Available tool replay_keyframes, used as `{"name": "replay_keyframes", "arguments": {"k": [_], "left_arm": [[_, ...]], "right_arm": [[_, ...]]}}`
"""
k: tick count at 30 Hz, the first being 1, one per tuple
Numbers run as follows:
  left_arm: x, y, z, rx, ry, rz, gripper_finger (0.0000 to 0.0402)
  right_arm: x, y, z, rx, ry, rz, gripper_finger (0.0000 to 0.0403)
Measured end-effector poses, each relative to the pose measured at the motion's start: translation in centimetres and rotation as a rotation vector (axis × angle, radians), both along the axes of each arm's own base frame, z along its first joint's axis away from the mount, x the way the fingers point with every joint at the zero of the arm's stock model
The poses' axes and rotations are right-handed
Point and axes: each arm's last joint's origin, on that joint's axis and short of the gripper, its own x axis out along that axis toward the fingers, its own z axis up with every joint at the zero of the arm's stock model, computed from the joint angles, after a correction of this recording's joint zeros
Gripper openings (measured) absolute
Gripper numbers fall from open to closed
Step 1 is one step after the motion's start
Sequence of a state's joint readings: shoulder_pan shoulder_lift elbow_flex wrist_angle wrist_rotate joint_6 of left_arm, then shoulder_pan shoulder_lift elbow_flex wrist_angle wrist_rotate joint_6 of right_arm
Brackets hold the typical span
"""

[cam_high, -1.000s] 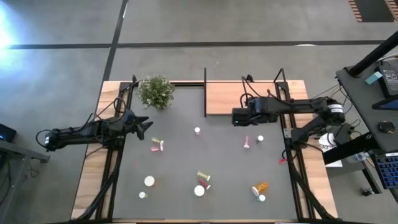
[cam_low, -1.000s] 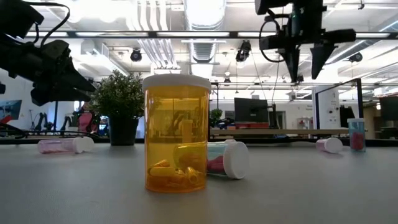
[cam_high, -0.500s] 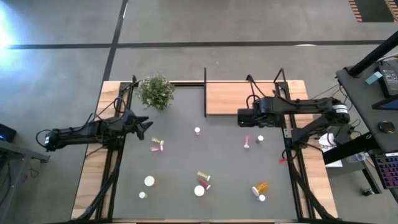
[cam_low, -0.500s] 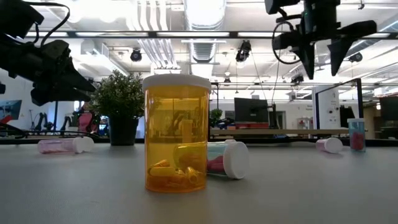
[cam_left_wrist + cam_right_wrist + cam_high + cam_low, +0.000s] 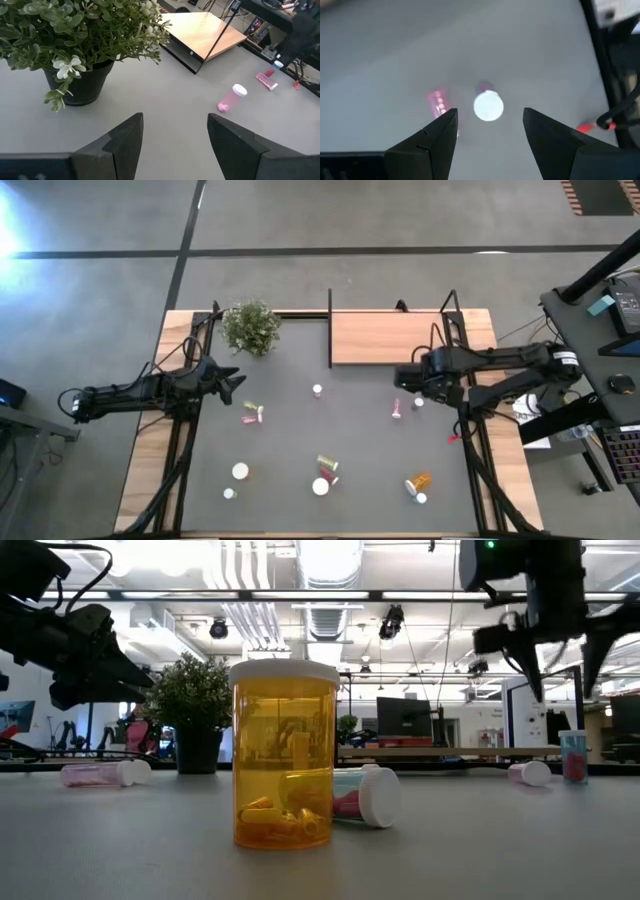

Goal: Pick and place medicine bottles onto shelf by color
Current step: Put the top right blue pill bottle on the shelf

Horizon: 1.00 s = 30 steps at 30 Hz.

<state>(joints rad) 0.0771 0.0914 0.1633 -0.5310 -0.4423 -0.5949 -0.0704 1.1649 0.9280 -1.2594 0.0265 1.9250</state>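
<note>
Two bottles crowd under the right claw [image 5: 418,383], fingers apart above the upright white-capped bottle [image 5: 488,107] near the shelf [image 5: 390,338] at the worktop's far edge; descending off-centre could knock it into the lying pink bottle [image 5: 438,103].

You are looking down on the table [image 5: 360,430]. The shelf [image 5: 385,338] is lying at the far edge, right of the middle. The plant [image 5: 251,326] is standing at the far left corner. The left gripper [image 5: 232,381] is hanging near the plant, over the table's left side. The right gripper [image 5: 408,383] is hanging just before the shelf, over an upright bottle [image 5: 419,403] with a lying bottle [image 5: 397,410] beside it. Other bottles [image 5: 323,475] are lying and standing along the near side.
</note>
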Motion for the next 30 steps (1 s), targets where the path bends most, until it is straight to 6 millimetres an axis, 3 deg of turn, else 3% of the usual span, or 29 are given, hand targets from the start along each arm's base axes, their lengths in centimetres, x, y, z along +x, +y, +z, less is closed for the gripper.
{"name": "replay_keyframes", "arguments": {"k": [11,24,30], "left_arm": [[0.0,0.0,0.0,0.0,0.0,0.0,0.0205],[0.0,0.0,0.0,0.0,0.0,0.0,0.0205],[0.0,0.0,0.0,0.0,0.0,0.0,0.0205]], "right_arm": [[-0.6,0.2,-3.5,0.052,-0.037,-0.173,0.0222],[-0.7,0.0,-5.4,-0.004,-0.057,-0.172,0.031],[-0.7,0.1,-6.8,0.024,-0.113,-0.177,0.0301]]}}
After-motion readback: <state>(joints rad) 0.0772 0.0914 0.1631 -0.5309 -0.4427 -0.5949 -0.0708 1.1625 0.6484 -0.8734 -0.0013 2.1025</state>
